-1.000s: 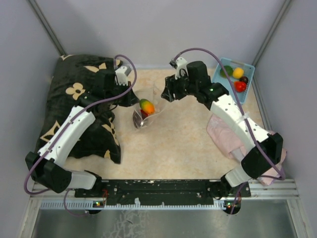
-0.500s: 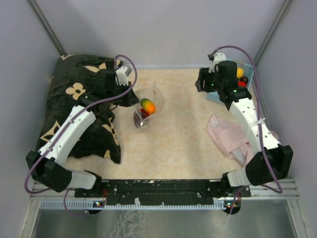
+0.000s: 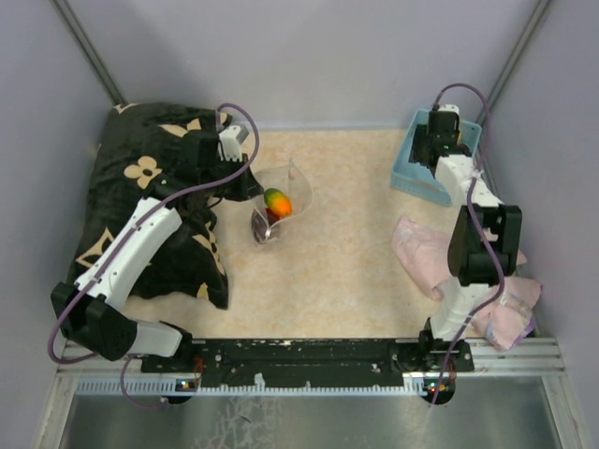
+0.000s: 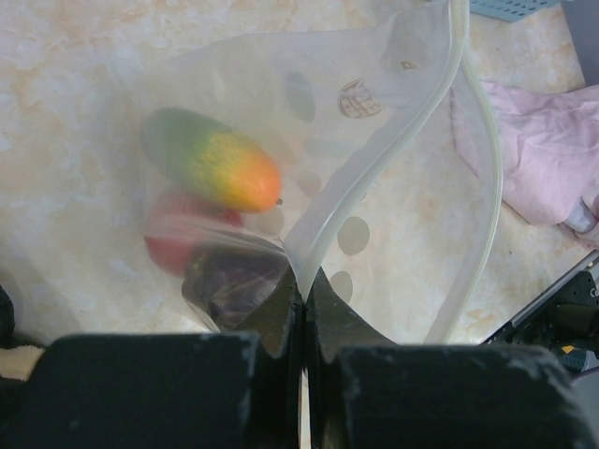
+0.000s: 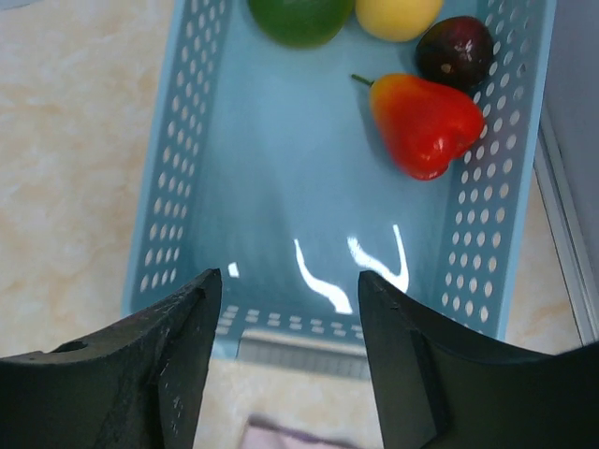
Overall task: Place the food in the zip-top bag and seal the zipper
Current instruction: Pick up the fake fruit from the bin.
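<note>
The step in hand looks like fetching the next piece of food from the basket (image 5: 178, 140). The right gripper (image 5: 287, 276) hangs over the basket's near end, and four pieces lie at the far end: a green fruit (image 5: 299, 14), a yellow one (image 5: 398, 11), a maroon one (image 5: 454, 47) and a red pepper (image 5: 426, 122). The pepper is nearest and lies apart from the green and yellow ones, so it is probably the easiest pick. The fingers should straddle its wide body, well off the right wall and the maroon piece just behind it, then close gently, since glossy skin may slip.

The right gripper's jaws stand well apart, holding and touching nothing.

The left gripper (image 4: 304, 290) is pressed together on the rim of the bag (image 4: 374, 187), which stands on the table (image 3: 346, 243) with its mouth gaping and the zipper (image 4: 487, 187) unsealed. Inside the bag lie a green-orange fruit (image 4: 211, 168), a red piece (image 4: 178, 234) and a dark one (image 4: 234, 281). That pinch should be what props the mouth open for the drop
</note>
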